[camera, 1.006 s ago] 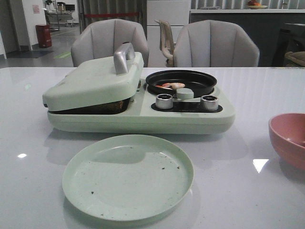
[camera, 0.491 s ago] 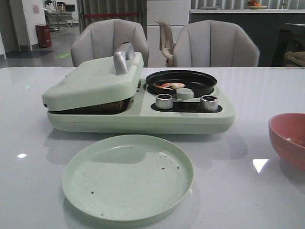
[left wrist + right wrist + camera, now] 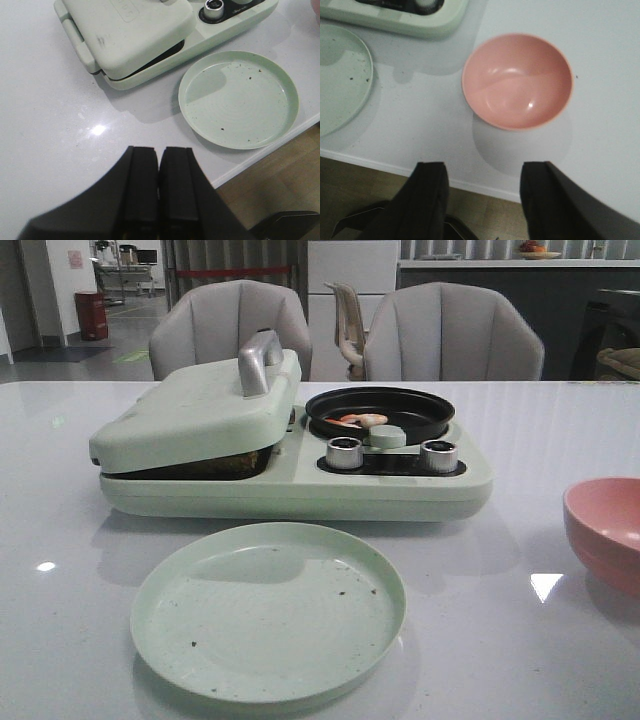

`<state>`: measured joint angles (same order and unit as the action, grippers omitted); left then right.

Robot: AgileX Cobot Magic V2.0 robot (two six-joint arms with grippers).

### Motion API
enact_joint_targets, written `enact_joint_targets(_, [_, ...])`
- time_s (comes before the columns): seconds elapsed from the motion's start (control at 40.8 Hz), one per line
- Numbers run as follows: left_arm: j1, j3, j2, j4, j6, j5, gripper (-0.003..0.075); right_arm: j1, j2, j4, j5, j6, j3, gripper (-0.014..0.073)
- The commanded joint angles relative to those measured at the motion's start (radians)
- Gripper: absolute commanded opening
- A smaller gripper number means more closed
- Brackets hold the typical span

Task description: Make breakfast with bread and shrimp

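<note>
the small curved pink-orange shrimp (image 3: 362, 420) sit in the round black pan (image 3: 380, 412) across the table, nearer the spread-open right gripper (image 3: 482, 192) over the pink bowl (image 3: 517, 80) than the pressed-together left gripper (image 3: 159, 187).

Only change I see btwn the earlier shots and now is at the pink bowl (image 3: 606, 530), far right edge of the front frame. 1 s ago a dark pinkish shape sat inside it near the right border; half a sec ago the inside looked darker, redder and shaded. Now the interior reads lighter, plain pink, w/ nothing over it. The bowl itself hasn't shifted on the counter (image 3: 520, 440). Can't tell what the shape over it was, too little of it showed at the frame edge.
</note>
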<state>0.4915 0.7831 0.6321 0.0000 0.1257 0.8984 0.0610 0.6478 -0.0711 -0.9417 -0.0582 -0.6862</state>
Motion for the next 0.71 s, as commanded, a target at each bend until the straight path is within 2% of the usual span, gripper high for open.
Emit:
enact_joint_targets(0.0, [0.008, 0.025, -0.001, -0.011, -0.008, -0.079, 0.0110, -0.001, -0.051, 0.016, 0.040, 0.025, 0.026, 0.0451])
enact_joint_targets(0.196, [0.008, 0.025, -0.001, -0.011, -0.008, -0.108, 0.0110, -0.001, -0.088, 0.017, 0.053, 0.025, 0.095, 0.0442])
enact_joint_targets(0.294, [0.008, 0.025, -0.001, -0.011, -0.008, -0.112, 0.0110, -0.001, -0.088, 0.017, 0.066, 0.025, 0.111, 0.0355])
enact_joint_targets(0.393, [0.008, 0.025, -0.001, -0.011, -0.008, -0.114, 0.0110, -0.001, -0.088, 0.017, 0.077, 0.025, 0.112, 0.0211])
enact_joint_targets(0.515, [0.008, 0.025, -0.001, -0.011, -0.008, -0.114, 0.0110, -0.001, -0.088, 0.017, 0.101, 0.025, 0.112, 0.0072])
enact_joint_targets(0.564, [0.008, 0.025, -0.001, -0.011, -0.008, -0.114, 0.0110, -0.001, -0.088, 0.017, 0.109, 0.025, 0.112, 0.0035])
enact_joint_targets(0.687, [0.008, 0.025, -0.001, -0.011, -0.008, -0.118, 0.0110, -0.001, -0.088, 0.017, 0.128, 0.025, 0.112, 0.0034])
